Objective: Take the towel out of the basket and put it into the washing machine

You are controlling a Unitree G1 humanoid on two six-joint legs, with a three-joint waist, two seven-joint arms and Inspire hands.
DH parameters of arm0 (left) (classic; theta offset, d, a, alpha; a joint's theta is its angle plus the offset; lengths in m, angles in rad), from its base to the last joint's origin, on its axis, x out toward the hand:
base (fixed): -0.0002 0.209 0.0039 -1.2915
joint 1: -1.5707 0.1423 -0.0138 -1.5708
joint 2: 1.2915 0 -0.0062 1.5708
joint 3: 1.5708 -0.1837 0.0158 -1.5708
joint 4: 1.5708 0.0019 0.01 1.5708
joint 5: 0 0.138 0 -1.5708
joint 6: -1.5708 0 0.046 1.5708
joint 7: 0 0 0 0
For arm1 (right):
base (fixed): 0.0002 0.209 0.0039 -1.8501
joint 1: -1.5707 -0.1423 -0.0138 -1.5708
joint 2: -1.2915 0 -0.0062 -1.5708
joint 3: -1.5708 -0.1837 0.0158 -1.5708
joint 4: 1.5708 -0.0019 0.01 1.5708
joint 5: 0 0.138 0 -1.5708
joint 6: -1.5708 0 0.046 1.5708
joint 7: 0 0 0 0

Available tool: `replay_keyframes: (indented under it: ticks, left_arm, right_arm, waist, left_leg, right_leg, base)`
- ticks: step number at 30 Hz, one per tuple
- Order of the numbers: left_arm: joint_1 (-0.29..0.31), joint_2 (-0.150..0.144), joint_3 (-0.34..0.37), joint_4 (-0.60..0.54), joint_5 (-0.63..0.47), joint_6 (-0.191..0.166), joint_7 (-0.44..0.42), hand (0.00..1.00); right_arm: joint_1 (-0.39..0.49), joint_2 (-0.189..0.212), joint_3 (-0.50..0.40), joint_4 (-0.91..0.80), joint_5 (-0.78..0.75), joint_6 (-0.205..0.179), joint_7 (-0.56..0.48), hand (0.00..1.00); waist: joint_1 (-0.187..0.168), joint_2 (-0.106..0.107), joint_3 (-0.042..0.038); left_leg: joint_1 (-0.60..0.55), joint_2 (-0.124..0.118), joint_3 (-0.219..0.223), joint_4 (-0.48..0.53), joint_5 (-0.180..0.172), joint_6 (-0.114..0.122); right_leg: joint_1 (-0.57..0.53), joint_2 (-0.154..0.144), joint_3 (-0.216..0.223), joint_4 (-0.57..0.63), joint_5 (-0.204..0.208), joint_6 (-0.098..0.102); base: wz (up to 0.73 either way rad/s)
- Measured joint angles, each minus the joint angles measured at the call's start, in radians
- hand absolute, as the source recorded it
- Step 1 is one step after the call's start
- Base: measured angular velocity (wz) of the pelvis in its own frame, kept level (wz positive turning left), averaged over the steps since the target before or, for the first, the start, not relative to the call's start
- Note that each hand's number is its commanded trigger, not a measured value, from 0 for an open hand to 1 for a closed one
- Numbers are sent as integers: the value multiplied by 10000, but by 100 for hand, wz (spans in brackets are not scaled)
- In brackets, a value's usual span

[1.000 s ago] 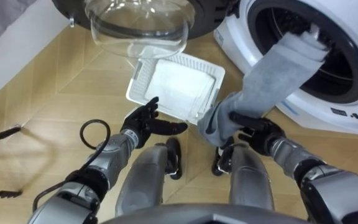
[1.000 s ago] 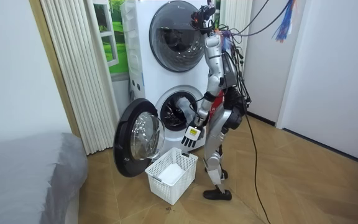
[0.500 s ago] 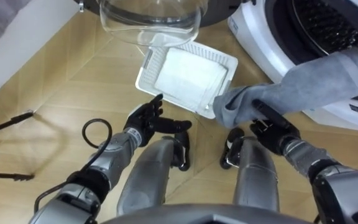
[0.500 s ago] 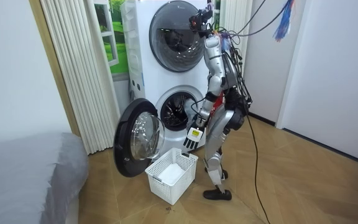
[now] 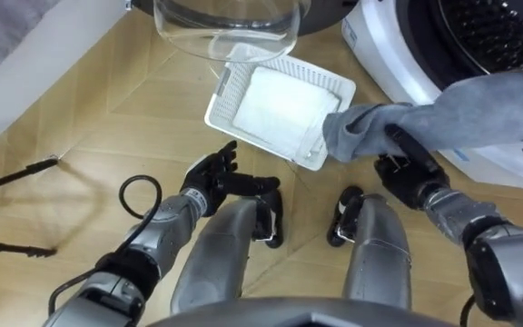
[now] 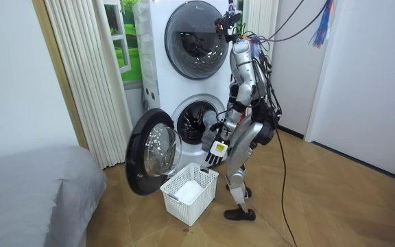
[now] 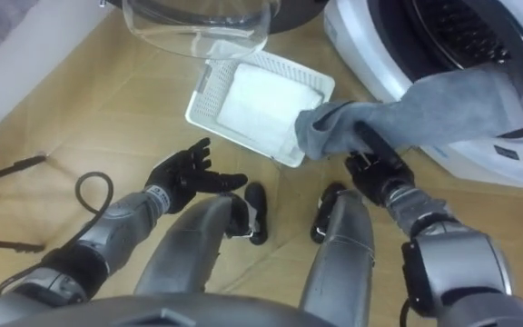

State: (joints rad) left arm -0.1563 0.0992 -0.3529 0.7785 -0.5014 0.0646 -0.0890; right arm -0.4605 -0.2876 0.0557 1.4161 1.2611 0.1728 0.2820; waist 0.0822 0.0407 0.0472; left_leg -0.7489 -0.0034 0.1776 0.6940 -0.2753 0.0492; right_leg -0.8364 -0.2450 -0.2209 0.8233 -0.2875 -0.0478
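While its left hand (image 5: 209, 179) hangs slack-fingered above the floor, the right hand (image 5: 413, 178) clutches the grey cloth towel (image 5: 466, 113), whose far end lies across the white front-loading washing machine's (image 5: 381, 56) door rim.

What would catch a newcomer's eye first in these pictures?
The grey towel, clutched in the right hand and stretched up to the open washing machine. Next comes the white basket on the wooden floor below the round glass door, with the left hand open nearby.

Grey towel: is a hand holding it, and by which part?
The right hand grips the grey cloth towel near its bunched end; the left hand is empty.
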Motion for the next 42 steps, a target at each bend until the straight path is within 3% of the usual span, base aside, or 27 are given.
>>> replay_keyframes:
  ticks: [7, 12, 22, 32, 33, 34, 39, 42]
  left_arm:
    - [188, 646, -21, -392, 22, -10, 258, 0]
    - [293, 737, 0, -671, 31, -6, 453, 0]
    - [306, 745, 191, -1142, 32, -92, 786, 0]
    - [396, 735, 183, -1139, 162, -211, 1094, 0]
    - [424, 734, 183, -1140, 158, -212, 1107, 0]
    - [437, 733, 180, -1139, 159, -214, 1175, 0]
    - [459, 680, 148, -1184, 161, -301, 1425, 0]
    - [461, 651, 149, -1189, 166, -314, 1530, 0]
  right_arm:
    - [-869, -115, -31, -243, -4, 564, -333, 100]
    - [-1370, -358, -555, -616, -7, 620, -848, 100]
    - [-2054, -389, -1558, -1444, 749, 614, -2153, 100]
    - [-2299, -633, -2195, -1781, 1516, 418, -3787, 100]
    - [-2325, -636, -2339, -1780, 1518, 352, -4079, 55]
    - [-2379, -644, -2364, -1781, 1523, 223, -4358, 0]
    - [-2465, -659, -2822, -1790, 2020, -337, -5613, 0]
    - [-2483, -767, -3573, -1797, 2333, -1135, -6514, 0]
  waist:
    - [-412, -736, -14]
    - [-527, -801, -12]
    - [-999, -1044, -1]
    - [-1135, -1041, 4]
    - [-1120, -1039, 5]
    - [-1120, -1033, 9]
    - [-1110, -1000, 21]
    - [-1143, -949, 14]
  left_leg:
    - [-18, 74, 85, 29, 3, 26]
    - [-90, 30, 94, 81, -14, 138]
    - [-89, -94, 106, 44, 6, 253]
    - [-90, -99, 142, 65, -2, 306]
    - [-91, -100, 153, -6, -8, 317]
    - [-91, -100, 165, -24, -7, 321]
    - [-91, -82, 254, -84, -4, 326]
    - [-96, -72, 280, -170, -4, 326]
  right_leg:
    - [-15, -4, -22, -42, 56, -12]
    - [-26, -108, -132, -59, 88, 66]
    - [1, -263, -143, -77, 67, 192]
    - [144, -295, -305, -82, -6, 295]
    - [145, -305, -310, -87, -13, 301]
    - [144, -309, -314, -88, -24, 312]
    - [145, -341, -430, -122, -89, 330]
    - [177, -337, -511, -221, -120, 337]
  base:
    - [-3]
    - [4]
    - [3]
    - [6]
    - [5]
    - [5]
    - [3]
    - [3]
